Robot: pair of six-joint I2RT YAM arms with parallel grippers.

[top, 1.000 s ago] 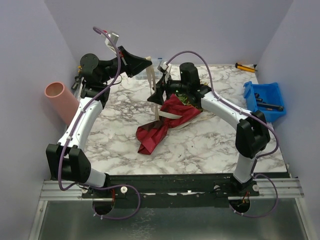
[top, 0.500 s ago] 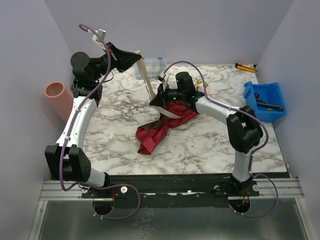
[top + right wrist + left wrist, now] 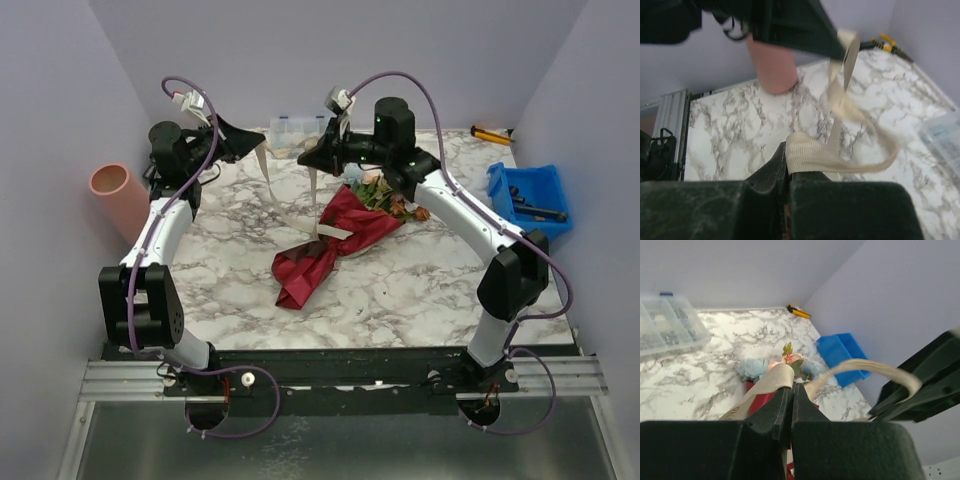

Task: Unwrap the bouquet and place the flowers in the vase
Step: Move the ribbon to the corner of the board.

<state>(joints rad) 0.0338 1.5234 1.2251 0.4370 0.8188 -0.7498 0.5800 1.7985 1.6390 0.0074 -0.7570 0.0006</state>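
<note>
Your left gripper (image 3: pixel 262 144) and right gripper (image 3: pixel 306 158), both raised, each pinch the ribbon (image 3: pixel 810 150) in closed jaws. The wrapped bouquet (image 3: pixel 335 245) lies below the right gripper. The vase (image 3: pixel 122 203) sits well left of the left gripper.

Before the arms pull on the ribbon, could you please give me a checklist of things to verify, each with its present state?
1. Left gripper shut on the ribbon: ok.
2. Right gripper shut on the same ribbon: ok.
3. Ribbon free of the bouquet: cannot tell; it hangs down to the bundle and a length lies across it.
4. Maroon wrap opened: not ok; it is bundled around the stems, with the flowers poking out at the far end.
5. Vase clear of both arms: ok.
</note>
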